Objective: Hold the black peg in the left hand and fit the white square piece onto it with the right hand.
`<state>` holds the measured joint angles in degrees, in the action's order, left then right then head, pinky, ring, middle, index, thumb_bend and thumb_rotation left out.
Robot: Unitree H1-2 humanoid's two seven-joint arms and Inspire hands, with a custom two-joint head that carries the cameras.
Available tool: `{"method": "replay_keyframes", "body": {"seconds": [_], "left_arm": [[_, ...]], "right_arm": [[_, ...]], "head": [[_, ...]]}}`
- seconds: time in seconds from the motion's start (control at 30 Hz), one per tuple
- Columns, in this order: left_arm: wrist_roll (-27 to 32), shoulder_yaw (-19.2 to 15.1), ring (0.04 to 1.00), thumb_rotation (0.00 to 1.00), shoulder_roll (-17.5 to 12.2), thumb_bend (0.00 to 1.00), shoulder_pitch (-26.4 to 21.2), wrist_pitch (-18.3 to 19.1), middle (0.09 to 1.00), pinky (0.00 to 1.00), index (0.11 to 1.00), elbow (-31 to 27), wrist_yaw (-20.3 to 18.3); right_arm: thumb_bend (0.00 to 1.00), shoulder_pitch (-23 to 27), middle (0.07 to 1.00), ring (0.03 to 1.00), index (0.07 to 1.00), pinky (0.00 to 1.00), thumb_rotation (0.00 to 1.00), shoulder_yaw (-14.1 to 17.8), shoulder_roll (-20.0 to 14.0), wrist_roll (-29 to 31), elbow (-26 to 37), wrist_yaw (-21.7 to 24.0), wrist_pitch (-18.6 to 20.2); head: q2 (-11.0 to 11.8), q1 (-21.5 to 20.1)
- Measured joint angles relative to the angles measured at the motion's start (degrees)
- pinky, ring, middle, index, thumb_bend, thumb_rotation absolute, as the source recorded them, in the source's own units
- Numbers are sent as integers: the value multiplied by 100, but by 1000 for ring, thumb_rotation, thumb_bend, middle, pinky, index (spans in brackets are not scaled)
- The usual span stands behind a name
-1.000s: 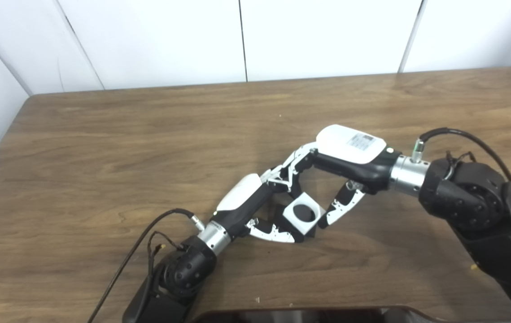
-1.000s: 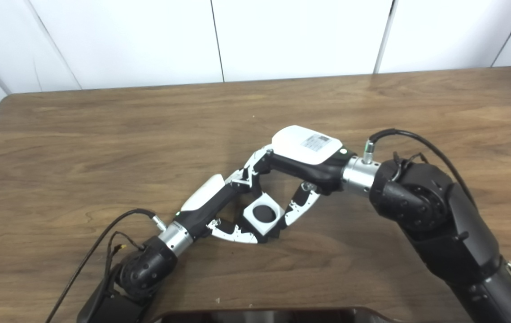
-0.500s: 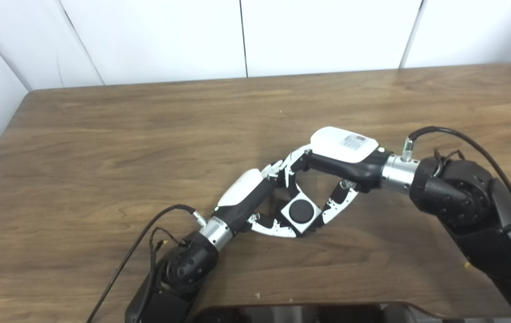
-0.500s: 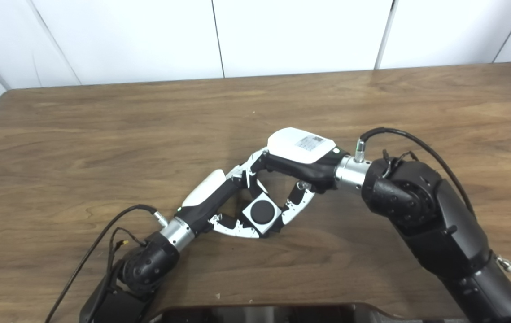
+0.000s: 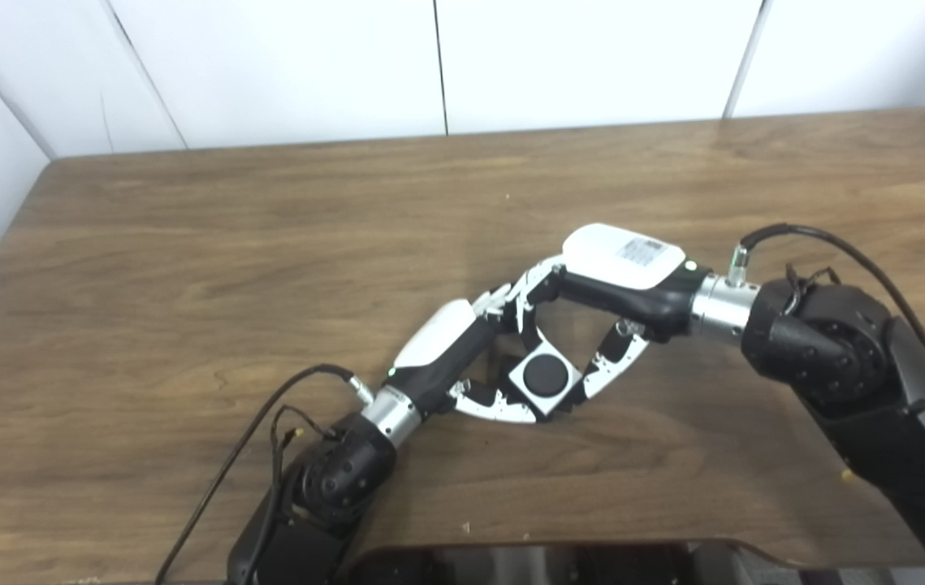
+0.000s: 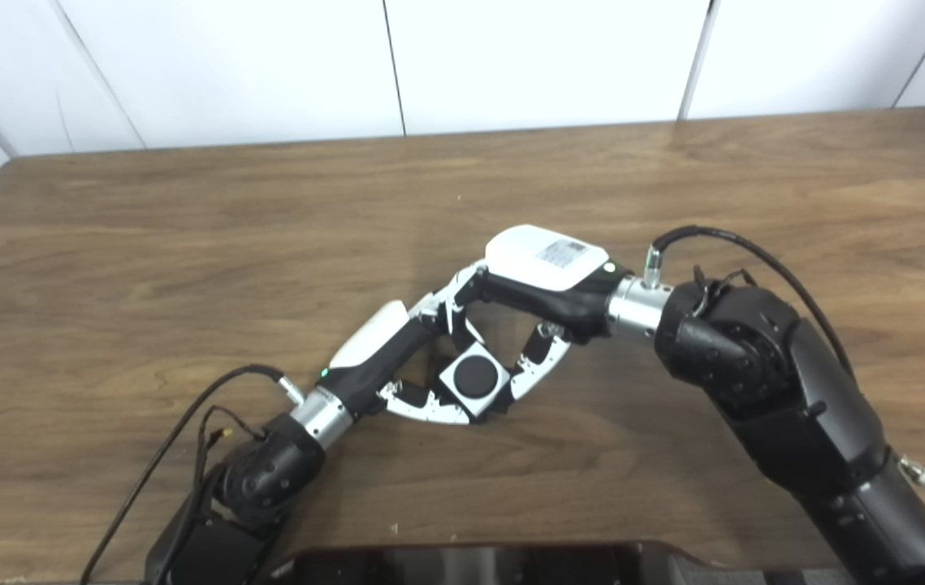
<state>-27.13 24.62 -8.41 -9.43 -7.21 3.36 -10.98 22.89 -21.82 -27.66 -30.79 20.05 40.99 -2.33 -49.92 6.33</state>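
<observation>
White wall panels back the wooden desk (image 5: 186,244). Near its middle, the left hand (image 5: 462,357) grips the black peg (image 5: 544,374), the right hand (image 5: 592,325) clasps the white square piece (image 5: 544,376) around it; fitting looks done, release remains.

You could see only the round top of the black peg (image 5: 544,374) inside the white square piece (image 5: 524,381); its shaft was hidden. The left robot hand (image 5: 462,357) covered its own fingertips under the piece (grip unreadable). The right robot hand (image 5: 608,280) hid its contact too. The worktop (image 5: 186,244) ran off both frames' sides.
</observation>
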Motion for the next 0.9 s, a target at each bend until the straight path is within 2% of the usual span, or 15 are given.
{"method": "replay_keyframes", "body": {"seconds": [0.07, 0.17, 0.43, 0.57, 0.9], "left_arm": [[0, -1, 1000, 80, 1, 520, 0, 13, 949, 1000, 487, 0, 1], [-3, -1, 1000, 80, 0, 520, -2, 46, 952, 1000, 487, -4, 2], [-4, 1, 1000, 79, 3, 520, -5, 64, 954, 1000, 487, -7, 2], [-5, 7, 1000, 80, 9, 520, -5, 63, 954, 1000, 487, -22, 2], [-6, 9, 1000, 80, 3, 520, 6, 84, 949, 1000, 487, -51, 7]], "right_arm": [[963, 50, 966, 877, 977, 732, 315, -60, -94, -26, 118, 165, 117], [989, 149, 995, 901, 999, 773, 329, -139, -207, -32, 179, 359, 174], [991, 191, 995, 912, 1000, 794, 303, -172, -349, -37, 201, 542, 215], [989, 149, 991, 915, 1000, 801, 295, -269, -415, -335, 10, 829, 413], [954, 209, 973, 934, 977, 838, 270, -148, -557, -358, 62, 1056, 581]], "head": [[0, 0], [0, 0], [0, -9], [-17, -9], [0, -62]]}}
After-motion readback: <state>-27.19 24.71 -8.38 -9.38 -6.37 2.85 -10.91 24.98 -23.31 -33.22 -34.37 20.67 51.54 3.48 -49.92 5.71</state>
